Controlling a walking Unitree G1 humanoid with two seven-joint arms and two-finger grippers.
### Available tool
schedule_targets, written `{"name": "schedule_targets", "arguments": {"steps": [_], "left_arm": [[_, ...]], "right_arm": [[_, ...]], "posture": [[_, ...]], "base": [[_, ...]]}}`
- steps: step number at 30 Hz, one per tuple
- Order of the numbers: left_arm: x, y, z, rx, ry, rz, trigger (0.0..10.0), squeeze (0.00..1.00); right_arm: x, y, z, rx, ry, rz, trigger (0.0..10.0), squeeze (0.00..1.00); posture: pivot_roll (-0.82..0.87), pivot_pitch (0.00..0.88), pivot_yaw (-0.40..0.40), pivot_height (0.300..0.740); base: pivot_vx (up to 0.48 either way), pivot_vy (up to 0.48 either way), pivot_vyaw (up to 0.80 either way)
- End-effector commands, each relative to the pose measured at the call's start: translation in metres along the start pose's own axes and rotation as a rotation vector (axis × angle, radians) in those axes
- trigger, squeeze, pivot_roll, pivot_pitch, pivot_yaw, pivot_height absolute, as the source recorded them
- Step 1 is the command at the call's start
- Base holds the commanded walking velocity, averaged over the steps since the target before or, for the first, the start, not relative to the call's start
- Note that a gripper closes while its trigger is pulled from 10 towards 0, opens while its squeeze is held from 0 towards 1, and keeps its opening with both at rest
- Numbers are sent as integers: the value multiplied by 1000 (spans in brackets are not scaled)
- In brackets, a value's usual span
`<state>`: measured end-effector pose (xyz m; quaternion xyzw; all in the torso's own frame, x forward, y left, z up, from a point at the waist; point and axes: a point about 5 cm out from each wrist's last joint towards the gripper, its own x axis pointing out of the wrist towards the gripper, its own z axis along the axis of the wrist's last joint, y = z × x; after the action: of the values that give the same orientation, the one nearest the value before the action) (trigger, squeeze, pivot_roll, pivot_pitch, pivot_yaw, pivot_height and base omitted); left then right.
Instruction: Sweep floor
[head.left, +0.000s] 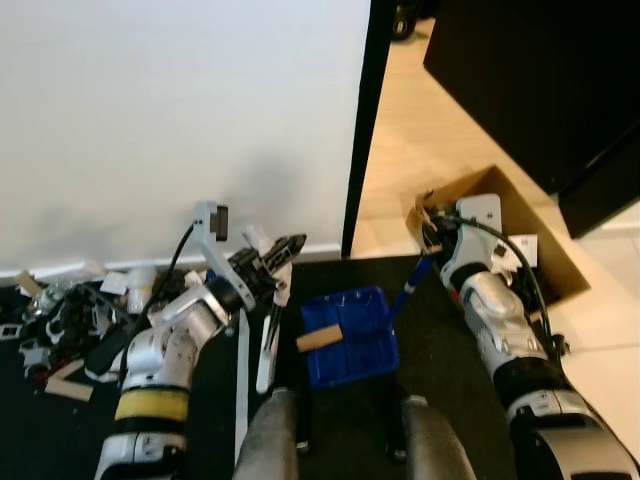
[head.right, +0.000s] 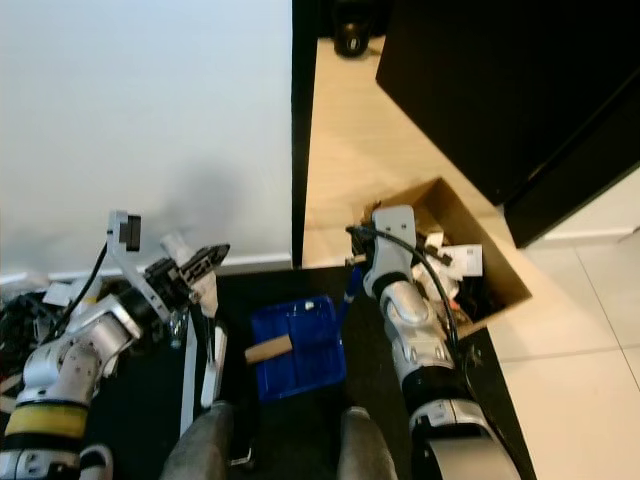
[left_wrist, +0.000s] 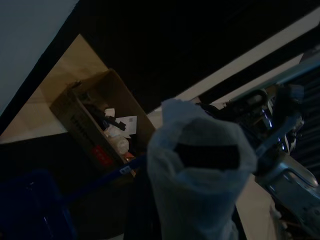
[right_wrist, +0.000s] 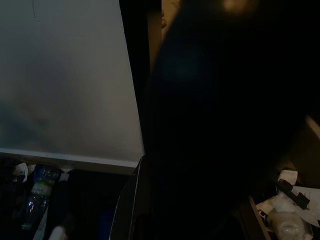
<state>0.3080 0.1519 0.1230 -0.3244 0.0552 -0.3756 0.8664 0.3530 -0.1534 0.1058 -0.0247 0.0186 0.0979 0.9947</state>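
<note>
A blue dustpan (head.left: 352, 338) lies on the dark mat before my feet, with a small wooden block (head.left: 320, 338) in it. Its blue handle (head.left: 410, 285) rises to my right gripper (head.left: 433, 246), which is shut on it beside the cardboard box (head.left: 545, 250). My left gripper (head.left: 274, 262) is shut on the white handle (left_wrist: 197, 165) of a brush (head.left: 267, 340) that hangs down left of the dustpan. A heap of litter (head.left: 70, 310) lies along the wall at the left. The right wrist view is very dark; a bottle (right_wrist: 37, 190) shows in it by the wall.
The cardboard box holds scraps and paper (head.right: 455, 262). A white wall (head.left: 180, 120) stands close ahead, with a black door frame (head.left: 362, 130) at its right edge. Beyond it are wooden floor (head.left: 420, 140) and a black cabinet (head.left: 540, 80). My legs (head.left: 270, 440) show at the bottom.
</note>
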Motion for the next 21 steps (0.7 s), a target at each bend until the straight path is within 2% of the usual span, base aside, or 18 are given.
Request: {"name": "schedule_targets", "arguments": {"steps": [1, 2, 3, 4, 5, 7, 8, 10, 11, 12, 14, 17, 20, 21], "left_arm": [[-1, 7, -25, -119, 19, 53, 10000, 0], [3, 4, -30, -160, 3, 40, 10000, 0], [3, 4, -30, -160, 3, 40, 10000, 0], [10, -3, -33, -203, -17, -2, 10000, 0], [10, -3, -33, -203, -17, -2, 10000, 0], [21, -20, -34, -271, -42, -94, 10000, 0], [21, -20, -34, -271, -42, -94, 10000, 0], [28, -34, -35, -303, -50, -154, 10000, 0], [28, -34, -35, -303, -50, -154, 10000, 0], [34, -48, -33, -305, -43, -222, 10000, 0], [38, -56, -30, -307, -43, -258, 10000, 0], [39, -59, -24, -300, -57, -270, 10000, 0], [38, -57, -15, -258, -82, -256, 10000, 0], [35, -53, -1, -230, -126, -232, 10000, 0]], "right_arm": [[-11, 2, -29, 26, 116, -3, 10000, 0], [-12, 3, -29, 24, 117, -3, 10000, 0], [-12, 3, -29, 24, 117, -3, 10000, 0], [-13, 2, -30, 24, 117, -4, 10000, 0], [-13, 2, -30, 24, 117, -4, 10000, 0], [-14, 1, -30, 25, 119, -6, 10000, 0], [-14, 1, -30, 25, 119, -6, 10000, 0], [-14, 1, -31, 26, 121, -7, 10000, 0], [-14, 1, -31, 26, 121, -7, 10000, 0], [-12, 3, -30, 29, 120, -4, 10000, 0], [-11, 4, -30, 31, 120, -3, 10000, 0], [-10, 6, -29, 36, 119, -2, 10000, 0], [-10, 6, -29, 38, 117, -2, 10000, 0], [-10, 6, -29, 40, 117, -2, 10000, 0]], "posture": [[-14, 328, 28, 740], [-17, 327, 28, 740], [-17, 327, 28, 740], [-16, 326, 28, 740], [-16, 326, 28, 740], [-16, 326, 28, 740], [-16, 326, 28, 740], [-3, 319, 29, 740], [-3, 319, 29, 740], [9, 317, 29, 740], [13, 317, 30, 740], [19, 316, 31, 740], [22, 315, 30, 740], [26, 314, 31, 740]], "base": [[0, 0, 0], [0, 0, 0], [0, 0, 0], [0, 0, 0], [0, 0, 0], [0, 0, 0], [0, 0, 0], [0, 0, 0], [0, 0, 0], [0, 0, 0], [0, 0, 0], [0, 0, 0], [0, 0, 0], [0, 0, 0]]}}
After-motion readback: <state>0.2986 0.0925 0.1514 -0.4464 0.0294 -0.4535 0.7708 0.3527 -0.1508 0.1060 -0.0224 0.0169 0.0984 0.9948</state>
